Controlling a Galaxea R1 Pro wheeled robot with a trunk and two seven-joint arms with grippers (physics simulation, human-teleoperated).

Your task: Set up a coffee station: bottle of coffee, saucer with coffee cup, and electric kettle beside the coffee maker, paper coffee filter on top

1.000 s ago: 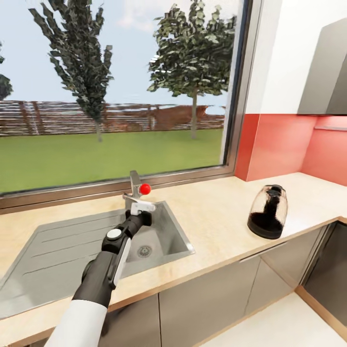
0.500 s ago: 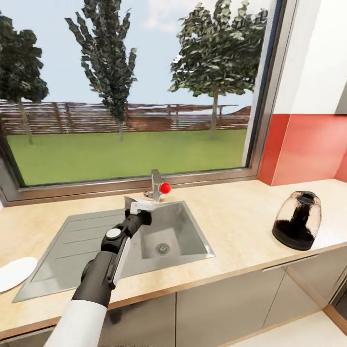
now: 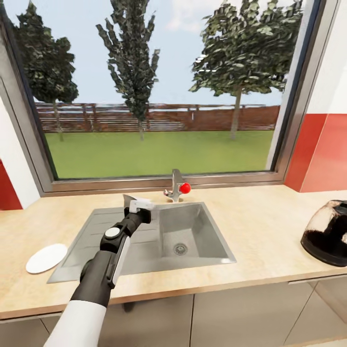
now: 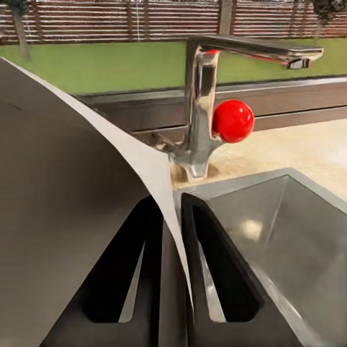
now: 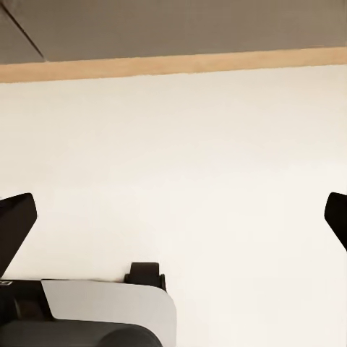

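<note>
Left gripper (image 4: 173, 238) pinched tight on the paper coffee filter (image 4: 79, 202), a thin white sheet with a curved edge, up over the sink (image 3: 193, 231) near the faucet (image 3: 176, 185). Right gripper (image 5: 173, 217) spread wide. Flat white saucer (image 3: 46, 257) sitting on the kitchen countertop (image 3: 260, 226), left of the sink.

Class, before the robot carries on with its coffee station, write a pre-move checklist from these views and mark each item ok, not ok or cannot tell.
1. Paper coffee filter clamped in left end effector: ok.
2. Right end effector open and holding nothing: ok.
3. Coffee maker in sight to receive the filter: not ok.
4. Electric kettle upright on kitchen countertop: ok.
5. Saucer on the countertop: ok; cup on it: not ok.
</note>
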